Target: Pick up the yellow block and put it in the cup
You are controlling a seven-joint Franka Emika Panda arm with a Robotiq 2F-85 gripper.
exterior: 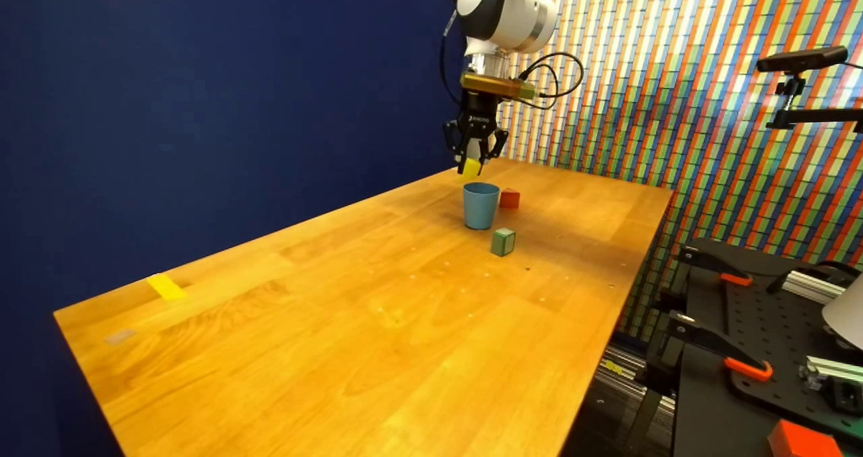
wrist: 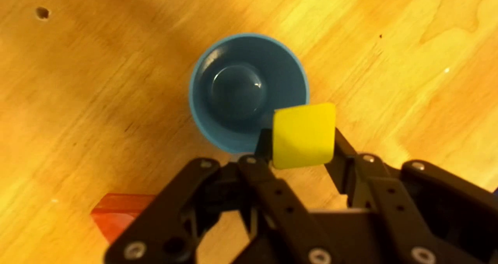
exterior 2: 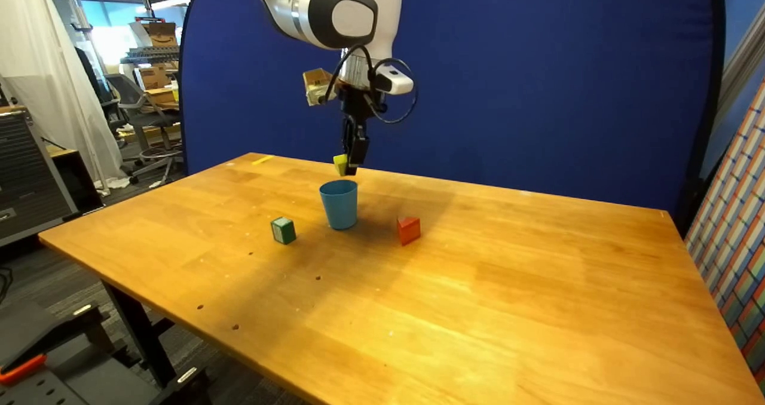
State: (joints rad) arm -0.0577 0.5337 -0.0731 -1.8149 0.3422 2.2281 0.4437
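Holding the yellow block (wrist: 304,135) at the fingertips (wrist: 345,151) of the end effector (wrist: 303,143), parted no wider than the block itself and apparently pressing on two opposite sides. Hanging just above the cup (exterior: 479,209), not yet inside it.

Could miss if let go here: overlapping one side of the rim in the wrist view rather than its middle, and, judging by the yellow block (exterior: 471,168) in an exterior view, sitting a little off-centre there too. Might then clip the rim and bounce onto the worktop (exterior 2: 568,297), or topple the cup, probably light. Might also knock the rim with the fingertips if lowered before shifting inward. Could slip early, being pinched so near the ends and looking tilted. Best not to swing low, near the red block (exterior 2: 409,230) and the green block (exterior 2: 283,230), on either side of the cup in an exterior view.

Hard to judge the true height over the rim, or how far off plumb. Cannot see the pressed faces of the yellow block, nor the stretch of rim behind it in the wrist view. Cannot see all of the red block there, partly covered by the end effector, nor find the green block. Cannot follow the arm (exterior 2: 382,28) past the top edge in both exterior views.
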